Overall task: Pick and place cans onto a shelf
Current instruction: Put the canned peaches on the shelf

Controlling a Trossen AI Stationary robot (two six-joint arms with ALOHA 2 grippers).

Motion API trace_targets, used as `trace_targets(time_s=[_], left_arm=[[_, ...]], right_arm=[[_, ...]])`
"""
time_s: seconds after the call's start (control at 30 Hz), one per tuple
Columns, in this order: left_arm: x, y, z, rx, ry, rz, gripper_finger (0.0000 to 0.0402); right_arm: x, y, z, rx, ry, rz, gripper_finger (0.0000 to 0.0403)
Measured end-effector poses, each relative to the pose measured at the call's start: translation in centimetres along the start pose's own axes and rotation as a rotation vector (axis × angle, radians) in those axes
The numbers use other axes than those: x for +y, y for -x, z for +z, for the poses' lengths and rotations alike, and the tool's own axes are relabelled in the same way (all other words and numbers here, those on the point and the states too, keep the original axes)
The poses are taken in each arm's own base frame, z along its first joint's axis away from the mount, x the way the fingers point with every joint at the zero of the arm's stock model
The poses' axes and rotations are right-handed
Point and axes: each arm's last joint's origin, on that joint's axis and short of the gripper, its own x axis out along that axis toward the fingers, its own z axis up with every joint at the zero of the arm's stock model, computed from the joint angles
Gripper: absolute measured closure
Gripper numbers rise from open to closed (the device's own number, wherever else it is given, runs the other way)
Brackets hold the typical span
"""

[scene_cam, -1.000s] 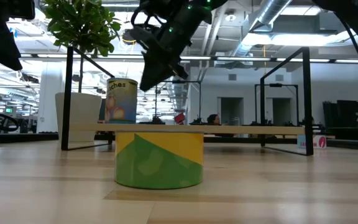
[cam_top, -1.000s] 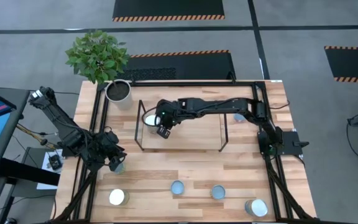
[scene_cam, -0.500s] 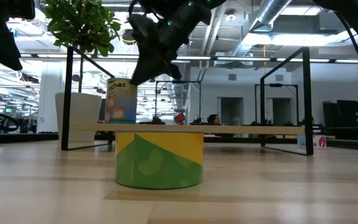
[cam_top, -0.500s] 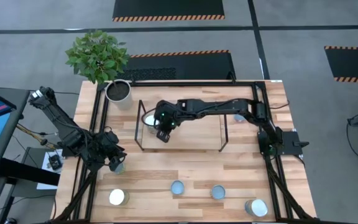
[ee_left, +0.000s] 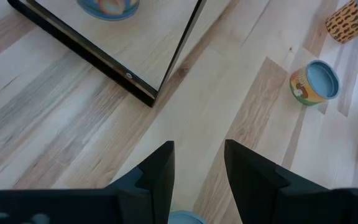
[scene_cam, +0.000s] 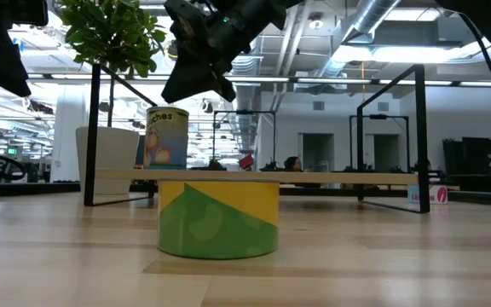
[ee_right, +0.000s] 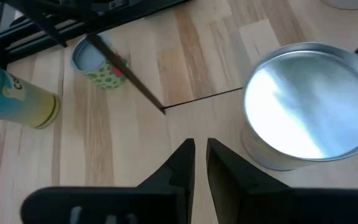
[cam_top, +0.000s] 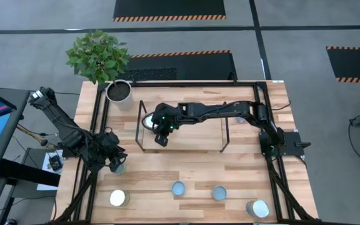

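Observation:
The shelf (cam_top: 186,134) stands mid-table, and its board shows in the low view (scene_cam: 331,177). One silver-topped can (cam_top: 150,122) stands upright on the shelf's left end (scene_cam: 167,136) (ee_right: 303,115). My right gripper (cam_top: 160,139) (scene_cam: 196,77) (ee_right: 201,152) hovers beside and above this can, slightly open and empty. My left gripper (cam_top: 114,164) (ee_left: 199,162) is open at the table's left side. It stands right by a pale-blue-topped can (cam_top: 119,167) (ee_left: 185,218); I cannot tell whether it touches the can. Other cans (cam_top: 178,188) (cam_top: 219,193) (cam_top: 119,199) stand along the near edge.
A potted plant (cam_top: 119,91) stands at the far left corner. Another can (cam_top: 257,208) stands at the near right corner and one (cam_top: 240,117) beyond the shelf's right end. A green-and-yellow can (scene_cam: 218,217) fills the low view's foreground. Black rails (cam_top: 99,125) edge the table.
My right gripper has drawn away from the can on the shelf, going up and a little toward the table's near and left edges, tipping as it goes. The can stays upright where it was.

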Motion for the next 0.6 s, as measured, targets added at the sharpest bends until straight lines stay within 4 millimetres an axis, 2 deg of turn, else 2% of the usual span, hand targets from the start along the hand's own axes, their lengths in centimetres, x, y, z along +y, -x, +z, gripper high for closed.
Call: trace_targets(time_s=[0.17,0.4,0.47,0.6], left_arm=[[0.0,0.0,0.0,0.000,-0.021,-0.002,0.0274],[-0.1,0.0,0.0,-0.001,-0.022,-0.004,0.0274],[-0.1,0.0,0.0,-0.003,-0.018,-0.011,0.0274],[-0.2,0.0,0.1,-0.005,-0.013,-0.019,0.0274]], right_arm=[[1.0,-0.1,-0.2,-0.001,0.040,0.018,0.0337],[1.7,-3.7,-1.0,-0.055,0.088,0.051,0.0337],[1.5,-3.7,-1.7,0.006,0.077,0.029,0.0337],[1.4,-3.2,-1.2,-0.018,0.085,0.009,0.0337]])
